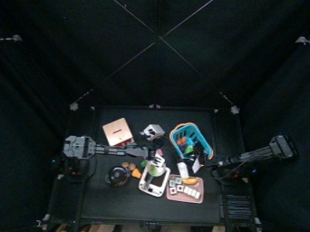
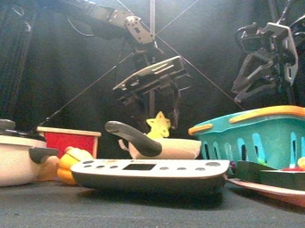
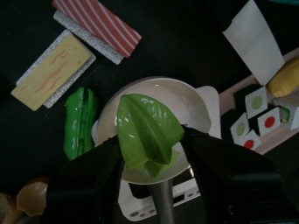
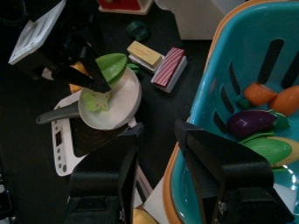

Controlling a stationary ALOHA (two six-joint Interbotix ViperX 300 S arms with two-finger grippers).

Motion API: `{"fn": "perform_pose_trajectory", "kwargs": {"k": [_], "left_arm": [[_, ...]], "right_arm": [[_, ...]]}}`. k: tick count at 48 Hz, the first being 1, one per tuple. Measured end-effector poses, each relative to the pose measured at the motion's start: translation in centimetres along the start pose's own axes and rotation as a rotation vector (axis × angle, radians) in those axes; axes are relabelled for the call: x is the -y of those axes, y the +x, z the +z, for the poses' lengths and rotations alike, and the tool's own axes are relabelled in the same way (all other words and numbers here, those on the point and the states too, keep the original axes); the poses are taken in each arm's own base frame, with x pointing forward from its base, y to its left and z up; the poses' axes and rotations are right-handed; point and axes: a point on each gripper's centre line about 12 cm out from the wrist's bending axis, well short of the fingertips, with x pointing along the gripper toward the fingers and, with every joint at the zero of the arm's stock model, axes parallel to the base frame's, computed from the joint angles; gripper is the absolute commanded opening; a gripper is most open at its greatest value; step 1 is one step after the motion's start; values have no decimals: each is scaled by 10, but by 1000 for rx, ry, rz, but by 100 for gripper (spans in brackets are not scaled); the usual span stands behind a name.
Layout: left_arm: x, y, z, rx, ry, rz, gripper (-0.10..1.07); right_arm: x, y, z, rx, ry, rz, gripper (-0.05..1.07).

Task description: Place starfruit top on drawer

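Observation:
The green starfruit (image 3: pixel 149 131) is clamped between my left gripper's (image 3: pixel 152 162) jaws, held above a white pan (image 3: pixel 184 96). In the top view the left gripper (image 1: pixel 150 163) is at the table's middle. The front view shows the starfruit (image 2: pixel 158 125) hanging under the gripper behind the pan (image 2: pixel 161 145). It also shows in the right wrist view (image 4: pixel 110 66). The tan drawer (image 1: pixel 118 131) stands at the back left, apart from the gripper, its top bare. My right gripper (image 4: pixel 176 153) is open and empty by the blue basket's rim (image 4: pixel 208 79).
A white-and-black cube (image 1: pixel 152 131) stands beside the drawer. The blue basket (image 1: pixel 190 140) holds toy food. A striped toy sushi piece, a yellow toy sushi piece, a cucumber (image 3: pixel 79 122), a banana (image 3: pixel 286 79) and a toy cooktop (image 2: pixel 149 174) crowd the table.

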Motion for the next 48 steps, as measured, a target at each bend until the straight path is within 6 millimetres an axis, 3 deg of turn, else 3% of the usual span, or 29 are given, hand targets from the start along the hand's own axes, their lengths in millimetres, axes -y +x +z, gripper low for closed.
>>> {"fn": "perform_pose_trajectory", "kwargs": {"k": [11,22,36,48], "left_arm": [[9,-12,2,43,255,-39,79],[5,-27,2,59,323,-49,79],[-42,-63,-16,78,275,-15,79],[-100,-71,-45,104,175,70,79]], "right_arm": [[-3,0,-1,-9,-1,26,75],[-2,0,-2,-12,8,29,75],[2,1,0,-11,35,11,75],[8,3,3,-8,68,-14,75]]}}
